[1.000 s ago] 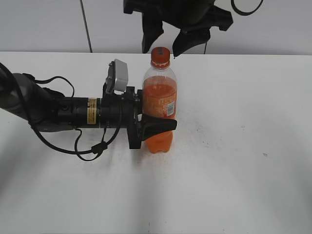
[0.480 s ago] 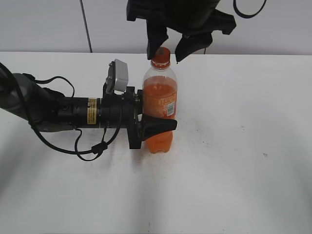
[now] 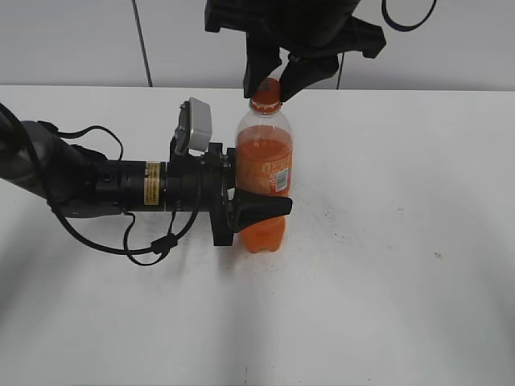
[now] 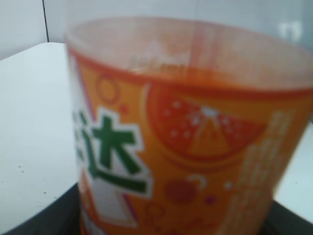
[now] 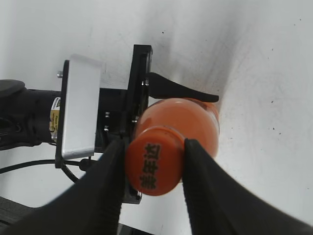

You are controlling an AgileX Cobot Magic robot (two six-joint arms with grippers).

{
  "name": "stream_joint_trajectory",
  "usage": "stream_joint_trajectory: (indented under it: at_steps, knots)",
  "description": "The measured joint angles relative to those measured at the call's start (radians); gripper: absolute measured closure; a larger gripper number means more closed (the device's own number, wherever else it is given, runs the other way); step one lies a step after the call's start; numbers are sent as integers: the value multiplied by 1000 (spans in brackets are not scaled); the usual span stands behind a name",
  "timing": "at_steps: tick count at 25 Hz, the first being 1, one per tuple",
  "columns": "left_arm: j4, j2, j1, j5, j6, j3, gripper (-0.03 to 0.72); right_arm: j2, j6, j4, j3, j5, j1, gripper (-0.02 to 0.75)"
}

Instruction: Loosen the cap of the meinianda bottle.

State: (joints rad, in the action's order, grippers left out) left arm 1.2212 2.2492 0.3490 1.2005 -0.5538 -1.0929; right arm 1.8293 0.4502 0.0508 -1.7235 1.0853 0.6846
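The meinianda bottle (image 3: 263, 177) stands upright on the white table (image 3: 386, 241), a little left of the table's middle in the exterior view; the left claw (image 3: 256, 207) reaches in level from the bottle's left and is clenched around its lower body, one black finger (image 3: 261, 206) crossing the front just under the label; the left wrist view shows only the label (image 4: 181, 161) close up and blurred; the cap (image 5: 154, 167) sits on the bottle's neck; the right claw (image 5: 153, 169) hangs directly above the bottle, its two black fingers (image 5: 105, 186) pressed against opposite sides of the cap, grasping it.
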Motion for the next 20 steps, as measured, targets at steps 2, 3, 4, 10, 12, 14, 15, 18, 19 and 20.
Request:
stream_joint_trajectory:
  at_steps: [2,3,4,10,12,14,15,18,19,20]
  knots:
    - [0,0,0,0,0,0,273,1,-5,8,0,0,0,465]
    - [0,0,0,0,0,0,273,2,-14,11,0,0,0,465]
    - [0,0,0,0,0,0,273,2,-27,15,0,0,0,465]
    - [0,0,0,0,-1,0,273,5,-361,23,-3,-2,-1,465]
    - [0,0,0,0,-1,0,273,5,-497,24,-4,-3,-1,466]
    - [-1,0,0,0,-1,0,273,5,-632,26,-4,-3,-1,467]
    - [-1,0,0,0,-1,0,273,5,-701,26,-4,-1,-1,467]
    - [0,0,0,0,-1,0,273,5,-886,27,-5,13,-1,467]
    - [0,0,0,0,-1,0,273,5,-948,26,-6,18,-1,468]
    - [0,0,0,0,0,0,273,5,-1002,26,-7,23,-1,468]
